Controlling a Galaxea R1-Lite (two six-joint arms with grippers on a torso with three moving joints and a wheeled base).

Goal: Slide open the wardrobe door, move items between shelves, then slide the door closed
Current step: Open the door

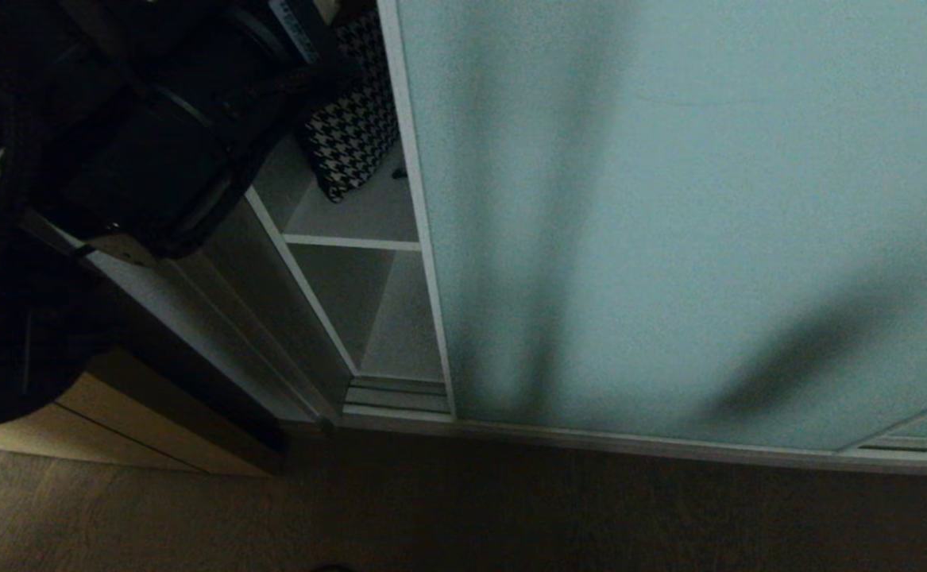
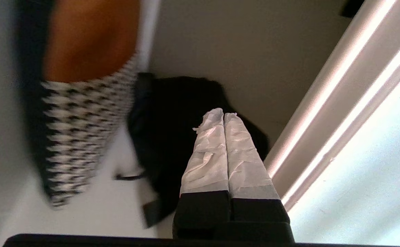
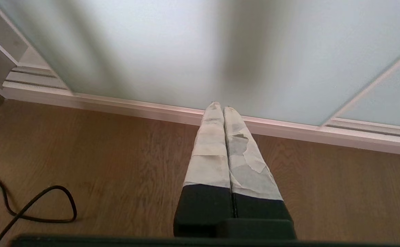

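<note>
While the sliding wardrobe door (image 1: 670,222) stood partly open, the left gripper (image 2: 223,116), jaws clenched empty, faced the black bundle (image 2: 172,116) at twelve o'clock.

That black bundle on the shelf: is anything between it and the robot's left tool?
Nothing visible. The left tool, fingers shut, points straight at the black bundle with open space between. The checked cushion sits beside the bundle, and the sliding door is off to the side.
</note>
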